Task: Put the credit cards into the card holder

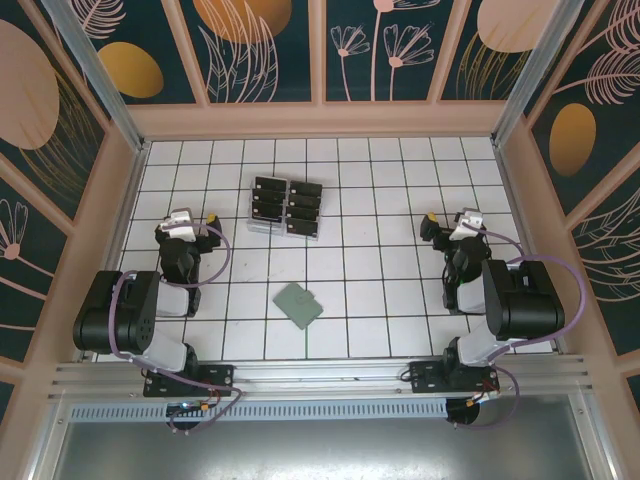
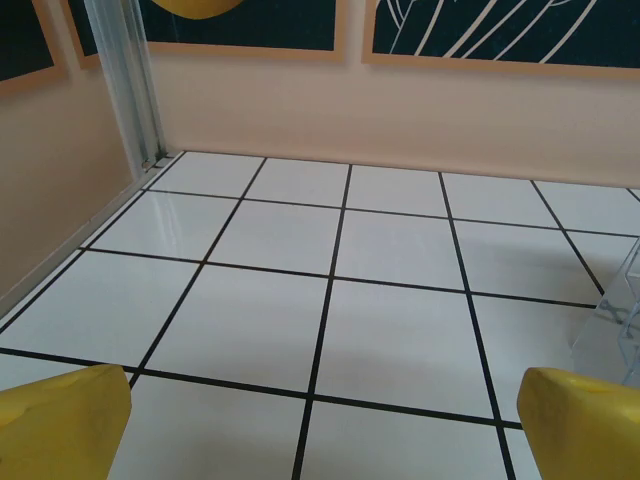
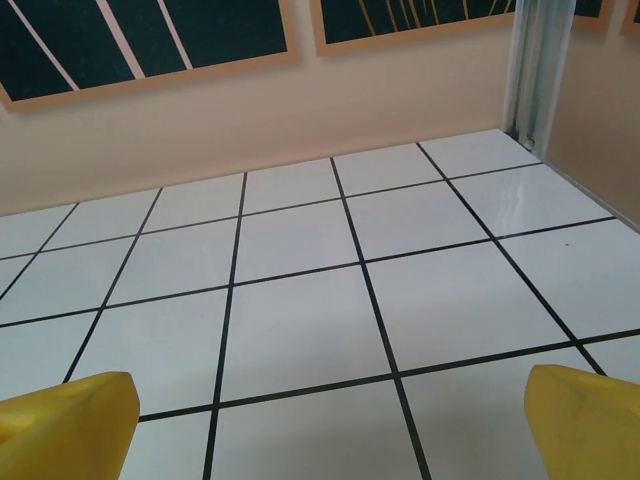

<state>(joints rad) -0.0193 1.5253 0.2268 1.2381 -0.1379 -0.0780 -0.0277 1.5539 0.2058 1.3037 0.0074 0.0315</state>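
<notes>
Several black credit cards (image 1: 268, 188) stand in two columns in a clear slotted rack (image 1: 259, 227) at the back middle of the tiled floor. The grey-green card holder (image 1: 298, 305) lies flat and turned at an angle near the front middle, with nothing on it. My left gripper (image 1: 189, 218) hovers at the left, apart from both, open; its yellow fingertips (image 2: 62, 420) stand wide over bare tiles. My right gripper (image 1: 459, 218) is at the right, also open, its yellow fingertips (image 3: 588, 420) wide apart with nothing between them.
White tiles with black lines cover the floor (image 1: 380, 290), boxed in by peach walls (image 1: 320, 120) at the back and sides. A clear corner of the rack (image 2: 622, 305) shows at the right edge of the left wrist view. Metal posts (image 2: 125, 80) stand in the back corners.
</notes>
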